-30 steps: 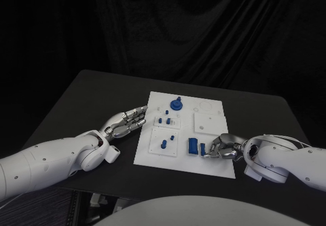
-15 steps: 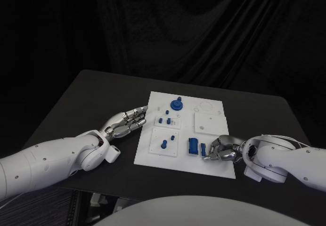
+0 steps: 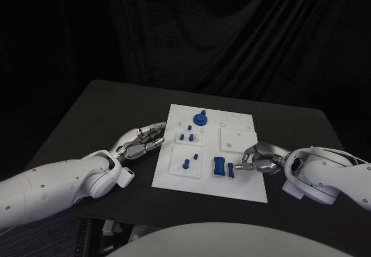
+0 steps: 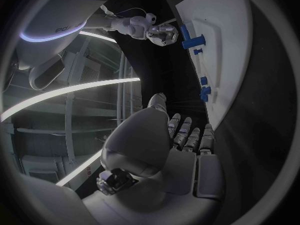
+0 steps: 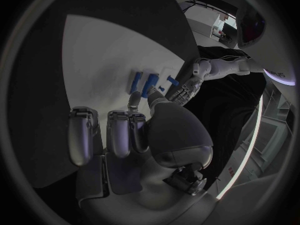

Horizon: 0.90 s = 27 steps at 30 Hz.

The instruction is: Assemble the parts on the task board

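Observation:
The white task board (image 3: 175,179) lies mid-table, also seen in the left wrist view (image 4: 232,45) and the right wrist view (image 5: 103,50). On it stand a blue knobbed part (image 3: 201,118), small blue pegs (image 3: 187,137) and two upright blue parts (image 3: 220,167) near its front right. My right hand (image 3: 259,159) (image 5: 125,130) sits at the board's right edge, fingers curled, fingertips in the air near the slimmer blue part (image 3: 231,170). It does not hold that part. My left hand (image 3: 143,140) (image 4: 181,140) lies beside the board's left edge, fingers apart and empty.
The black table (image 3: 93,123) runs wide to the left of the board and narrower to its right. A raised white square (image 3: 238,140) sits on the board's right half. Black curtain hangs behind the table.
My right hand has drawn back and up along the board's right edge, turning a little. The blue parts stand where they were. My left hand has barely moved.

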{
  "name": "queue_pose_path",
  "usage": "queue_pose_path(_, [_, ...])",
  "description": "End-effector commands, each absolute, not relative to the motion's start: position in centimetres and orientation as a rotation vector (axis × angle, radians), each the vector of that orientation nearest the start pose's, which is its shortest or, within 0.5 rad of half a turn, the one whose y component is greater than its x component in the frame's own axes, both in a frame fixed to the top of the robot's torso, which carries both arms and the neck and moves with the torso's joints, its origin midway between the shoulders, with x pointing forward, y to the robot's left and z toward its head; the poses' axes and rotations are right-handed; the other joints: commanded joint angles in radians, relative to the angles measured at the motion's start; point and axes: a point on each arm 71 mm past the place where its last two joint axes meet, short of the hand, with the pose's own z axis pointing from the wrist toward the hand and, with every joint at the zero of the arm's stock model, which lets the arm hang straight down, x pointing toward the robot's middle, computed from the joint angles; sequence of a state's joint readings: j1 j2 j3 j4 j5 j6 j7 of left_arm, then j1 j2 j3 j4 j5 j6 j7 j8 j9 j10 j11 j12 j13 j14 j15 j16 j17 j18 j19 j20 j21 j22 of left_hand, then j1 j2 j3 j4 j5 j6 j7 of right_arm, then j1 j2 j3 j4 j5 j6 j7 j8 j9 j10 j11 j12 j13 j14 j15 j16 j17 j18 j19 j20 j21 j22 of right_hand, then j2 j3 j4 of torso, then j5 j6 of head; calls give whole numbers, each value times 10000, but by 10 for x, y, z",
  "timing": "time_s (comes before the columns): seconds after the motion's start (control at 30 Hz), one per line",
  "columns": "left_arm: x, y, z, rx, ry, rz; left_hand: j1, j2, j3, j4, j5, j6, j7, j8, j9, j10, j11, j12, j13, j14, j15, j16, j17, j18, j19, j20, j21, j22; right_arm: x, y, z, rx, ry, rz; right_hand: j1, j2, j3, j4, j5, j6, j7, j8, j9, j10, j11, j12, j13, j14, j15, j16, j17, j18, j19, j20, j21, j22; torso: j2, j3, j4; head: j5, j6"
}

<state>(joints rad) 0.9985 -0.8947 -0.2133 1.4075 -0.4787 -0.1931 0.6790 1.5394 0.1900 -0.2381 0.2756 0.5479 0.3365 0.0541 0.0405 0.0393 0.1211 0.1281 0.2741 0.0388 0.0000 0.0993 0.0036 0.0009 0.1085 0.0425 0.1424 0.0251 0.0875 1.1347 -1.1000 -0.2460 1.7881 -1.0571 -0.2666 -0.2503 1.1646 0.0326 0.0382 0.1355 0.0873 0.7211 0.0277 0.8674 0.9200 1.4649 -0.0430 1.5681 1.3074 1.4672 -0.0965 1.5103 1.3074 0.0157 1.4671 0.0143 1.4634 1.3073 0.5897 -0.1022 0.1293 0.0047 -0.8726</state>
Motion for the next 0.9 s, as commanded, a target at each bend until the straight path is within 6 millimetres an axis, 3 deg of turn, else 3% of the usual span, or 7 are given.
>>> queue_pose_path(0.03, [415,250,-293,-4534,15071,-15358,138,-43,-6,-36,61,124,10,39,9,-11,-144,25,10,0,-115,-36,-9,130,-98,-28,-46,-30,390,-259,-249,3240,19492,7451,198,-24,-67,171,114,-1,-27,-169,-150,1059,12,27,2634,556,-44,-351,283,283,293,-41,-532,2035,-27,11,-16,-46,0])
queue_pose_path(0.2, [426,250,-271,-4204,14577,-15270,400,-22,133,-53,345,293,209,32,17,-2,-382,39,11,0,-296,-36,-9,191,-112,-152,-48,-51,408,-262,-216,3636,17335,8861,1194,194,737,367,3455,-148,160,-1331,-1194,-28,133,-746,1657,-435,108,-2011,-2593,824,-949,72,-3016,1095,-148,31,-7,-116,0])
queue_pose_path(0.37, [438,253,-260,-5409,14016,-15514,441,97,261,57,224,818,555,117,68,153,-417,215,37,0,-289,-36,-9,209,-67,-131,-19,17,420,-258,-201,3819,15759,10226,1925,-201,1744,583,3536,-291,660,-1983,-2069,-4276,717,-3953,-1606,-3508,716,-5447,-7166,1550,-4020,603,-8260,-997,-396,88,-33,-122,0])
queue_pose_path(0.53, [447,253,-258,-7051,13407,-16116,-1089,582,-233,203,-742,859,581,40,42,234,-361,228,33,0,-209,-36,-9,193,62,-70,60,159,427,-254,-198,4116,15115,11769,1303,-359,2227,1377,3037,-1396,1677,-3262,-3567,-9099,2186,-8297,-5132,-7340,2360,-8491,-8684,1043,-6746,1703,-11535,-3033,-617,98,-68,-201,0])
queue_pose_path(0.6, [449,251,-258,-7299,13256,-16276,-1491,549,-467,189,-1511,350,347,-33,-8,179,-332,136,24,0,-187,-36,-9,184,47,-47,50,127,428,-254,-199,4288,14990,12283,545,-269,1856,1443,2466,-2171,1594,-4151,-4369,-10959,3288,-9718,-6143,-9739,3404,-10038,-9574,530,-8447,2251,-13153,-4165,-737,104,-78,-208,0])
queue_pose_path(0.67, [452,248,-258,-7371,13157,-16427,-1589,453,-595,174,-2172,-56,-61,-66,-41,120,-255,43,15,0,-172,-36,-9,187,59,-35,56,136,426,-256,-203,4501,14913,12814,-97,-218,1257,1450,2175,-2500,1445,-4680,-4996,-11984,3341,-10555,-7055,-10646,3579,-10691,-10164,538,-9475,2531,-13982,-5397,-846,113,-96,-156,0])
queue_pose_path(0.9, [453,240,-258,-7078,13094,-16695,-2106,429,-915,160,-3529,-795,-987,-111,-88,-292,-556,-490,-43,0,-261,-36,-9,298,-13,8,7,1,419,-264,-222,4686,14569,13711,-700,294,-534,1558,1343,-4741,-544,-6706,-7349,-14186,2004,-13089,-10552,-14022,3028,-13536,-12276,442,-14162,2828,-14486,-11676,-1265,180,-232,-60,0])
